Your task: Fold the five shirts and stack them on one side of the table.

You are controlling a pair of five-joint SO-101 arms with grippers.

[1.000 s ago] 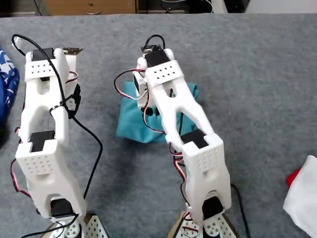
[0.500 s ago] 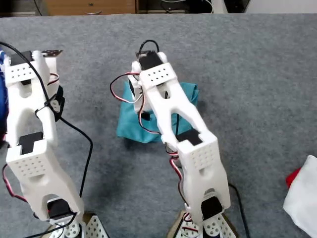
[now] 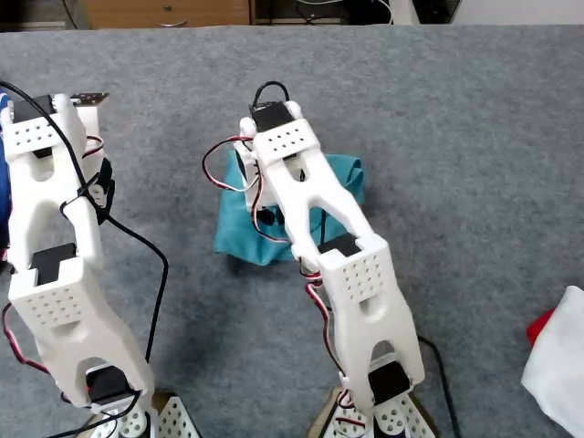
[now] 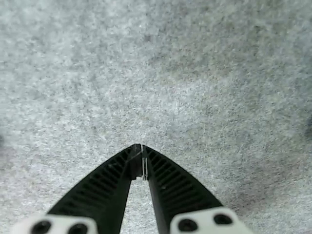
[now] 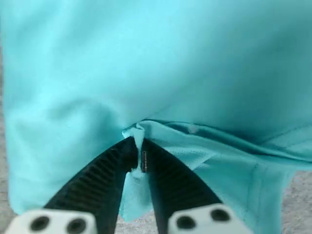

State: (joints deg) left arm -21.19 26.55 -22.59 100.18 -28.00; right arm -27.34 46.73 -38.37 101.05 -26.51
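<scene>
The grey table (image 3: 456,137) runs bare and wide beyond the teal shirt (image 3: 239,224) toward its far edge, and to the right of the shirt too. The shirt lies folded near the middle, under the right arm. The right gripper (image 5: 138,151) is closed, pinching a raised fold of it. Well left of the shirt, the left gripper (image 4: 138,163) is closed on nothing over bare surface. A blue shirt (image 3: 3,205) lies at the left edge; white cloth (image 3: 558,365) and red cloth (image 3: 538,326) lie at the right edge.
</scene>
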